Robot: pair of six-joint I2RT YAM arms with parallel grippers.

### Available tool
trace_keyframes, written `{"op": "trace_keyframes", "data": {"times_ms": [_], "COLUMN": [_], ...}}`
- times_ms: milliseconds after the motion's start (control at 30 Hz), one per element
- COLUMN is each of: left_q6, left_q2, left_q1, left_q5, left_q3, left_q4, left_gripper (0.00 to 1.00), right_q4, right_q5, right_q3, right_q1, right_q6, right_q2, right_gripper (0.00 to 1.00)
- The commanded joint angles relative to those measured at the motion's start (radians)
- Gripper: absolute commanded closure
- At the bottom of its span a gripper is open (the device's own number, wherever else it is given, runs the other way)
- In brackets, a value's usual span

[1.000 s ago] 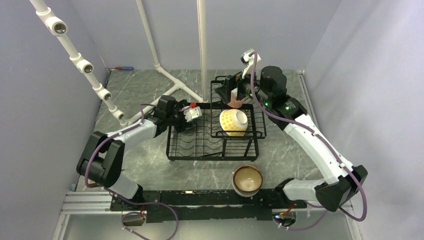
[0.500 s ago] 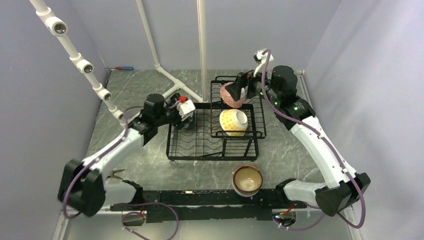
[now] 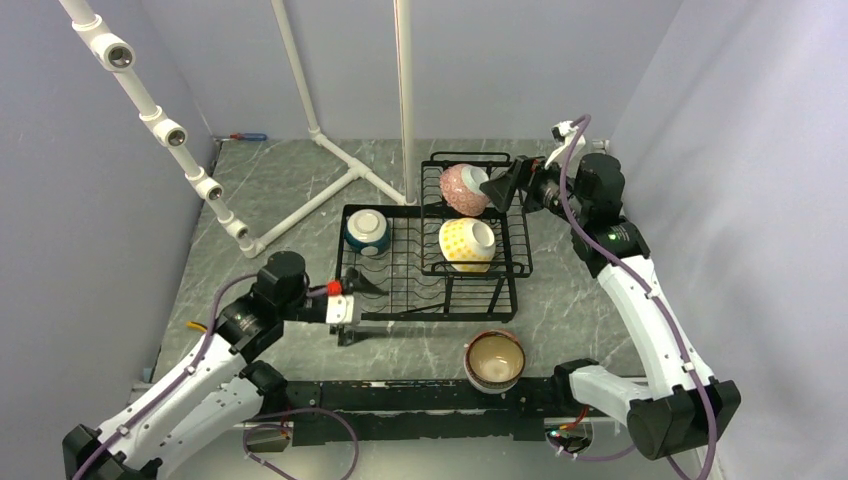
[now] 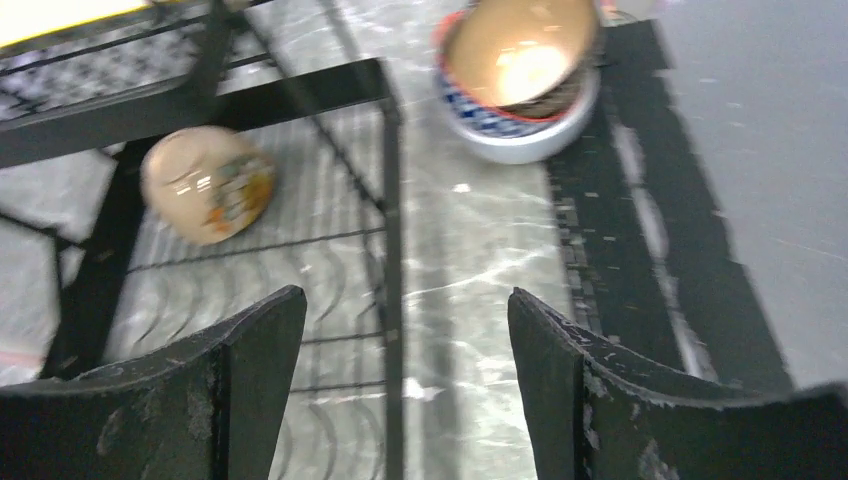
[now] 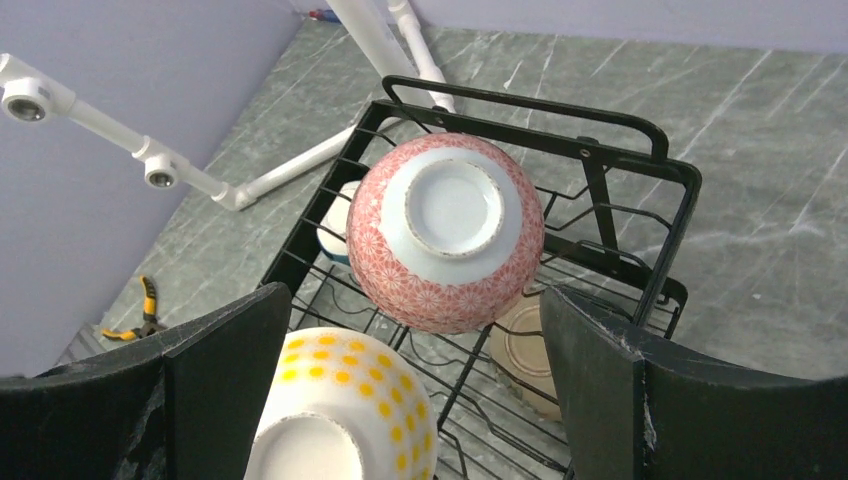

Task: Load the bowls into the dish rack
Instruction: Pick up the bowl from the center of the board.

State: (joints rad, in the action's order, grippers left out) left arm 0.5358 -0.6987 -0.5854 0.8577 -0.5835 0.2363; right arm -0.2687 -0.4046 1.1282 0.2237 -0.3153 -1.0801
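The right hand and left hand, fingers apart, have drawn back. The pink-patterned bowl now rests in the dish rack just ahead of the right; stacked bowls ahead of the left await loading.

No legible text, labels, brands or numbers anywhere in view; bowl surfaces carry decorative patterns only, no lettering.
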Motion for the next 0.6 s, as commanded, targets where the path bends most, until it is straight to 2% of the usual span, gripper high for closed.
{"op": "trace_keyframes", "data": {"times_ms": [0, 133, 333, 467, 567], "left_q6": [0.075, 0.122, 0.21, 0.154, 0.11], "left_q2": [0.007, -0.083, -0.345, -0.47, -0.567], "left_q1": [-0.108, -0.274, -0.576, -0.657, -0.712], "left_q5": [0.129, 0.034, -0.305, -0.412, -0.471], "left_q3": [0.032, 0.017, -0.114, -0.194, -0.309], "left_q4": [0.079, 0.039, -0.033, -0.137, -0.093], "left_gripper": [0.22, 0.22, 0.27, 0.28, 0.3], "right_q4": [0.074, 0.067, 0.052, 0.042, 0.026], "right_q5": [-0.056, -0.054, -0.056, -0.067, -0.061], "right_q3": [-0.021, -0.03, -0.024, -0.021, -0.022], "right_q1": [-0.035, -0.055, -0.067, -0.068, -0.069], "right_q6": [-0.056, -0.054, -0.049, -0.046, -0.035], "right_q2": [0.032, 0.039, 0.043, 0.046, 0.053], "right_gripper": [0.0, 0.0, 0.0, 0.0, 0.0]}}
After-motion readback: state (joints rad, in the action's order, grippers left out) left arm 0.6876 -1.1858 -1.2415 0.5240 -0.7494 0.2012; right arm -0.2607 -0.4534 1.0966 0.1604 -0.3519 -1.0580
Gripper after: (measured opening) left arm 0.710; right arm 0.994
